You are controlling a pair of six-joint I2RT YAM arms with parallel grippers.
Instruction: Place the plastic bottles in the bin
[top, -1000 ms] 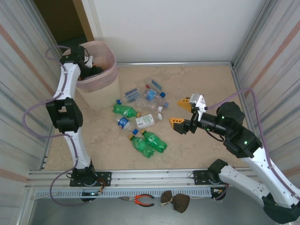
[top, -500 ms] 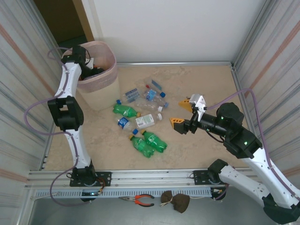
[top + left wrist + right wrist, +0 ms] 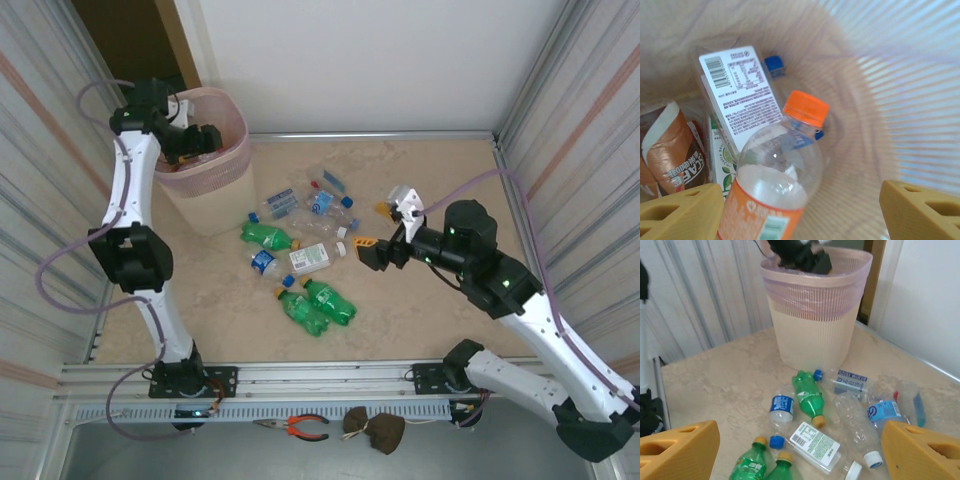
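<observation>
Left wrist | left gripper (image 3: pixel 800 210) jaws spread, empty | orange-capped bottle (image 3: pixel 772 185) beneath, in bin (image 3: pixel 865 90)

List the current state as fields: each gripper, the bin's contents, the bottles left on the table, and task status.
left gripper: open, pointing down into the bin
right gripper: open, empty, above the table
in bin: orange-capped bottle, white-labelled bottle, brown-labelled bottle
on table: green bottles and clear blue-labelled bottles, roughly nine in all, lying flat
task: not finished
</observation>
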